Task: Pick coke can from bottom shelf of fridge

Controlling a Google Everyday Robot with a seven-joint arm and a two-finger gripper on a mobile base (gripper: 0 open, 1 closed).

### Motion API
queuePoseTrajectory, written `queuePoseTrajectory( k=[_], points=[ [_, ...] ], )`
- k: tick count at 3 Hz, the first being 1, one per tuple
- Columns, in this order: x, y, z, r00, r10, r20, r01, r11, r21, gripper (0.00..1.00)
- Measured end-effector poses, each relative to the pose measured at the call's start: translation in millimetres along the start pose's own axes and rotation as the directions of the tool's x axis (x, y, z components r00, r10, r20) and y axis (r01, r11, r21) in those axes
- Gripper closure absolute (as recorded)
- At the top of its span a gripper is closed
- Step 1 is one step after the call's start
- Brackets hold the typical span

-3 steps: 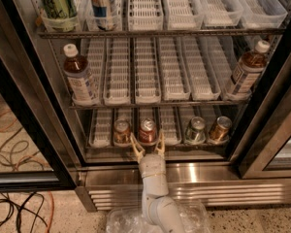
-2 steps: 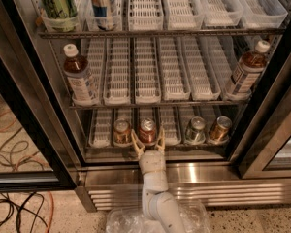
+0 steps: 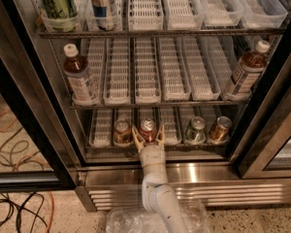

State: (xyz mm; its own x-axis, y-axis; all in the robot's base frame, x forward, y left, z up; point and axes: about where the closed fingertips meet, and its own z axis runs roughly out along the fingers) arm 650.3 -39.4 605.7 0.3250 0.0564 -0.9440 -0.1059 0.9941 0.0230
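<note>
The fridge (image 3: 34, 125) stands open, with black frames and a steel louvred base. On its bottom shelf (image 3: 102, 127) of white lane trays, the red coke can (image 3: 147, 128) stands in the third lane from the left. My gripper (image 3: 148, 135) reaches up from below on a white arm. It is open, one finger on each side of the coke can's lower part. A brownish can (image 3: 121, 130) stands just left of it.
A green-silver can (image 3: 196, 129) and a brownish-orange can (image 3: 219, 128) stand at the right of the bottom shelf. Brown bottles (image 3: 79, 76) (image 3: 246, 71) stand on the middle rack. Cables (image 3: 9, 208) lie on the floor at left. Crumpled clear plastic (image 3: 131, 221) lies below.
The gripper has moved forward around the coke can; the cans have not visibly moved.
</note>
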Motion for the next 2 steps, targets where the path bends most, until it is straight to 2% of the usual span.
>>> queuePoseTrajectory(
  k=[1,2],
  points=[
    [5.6,1.4,7.1,1.0,0.005,-0.012,-0.005,1.0,-0.005,0.48],
    [5.8,1.5,7.3,1.0,0.005,-0.012,-0.005,1.0,-0.005,0.71]
  ],
)
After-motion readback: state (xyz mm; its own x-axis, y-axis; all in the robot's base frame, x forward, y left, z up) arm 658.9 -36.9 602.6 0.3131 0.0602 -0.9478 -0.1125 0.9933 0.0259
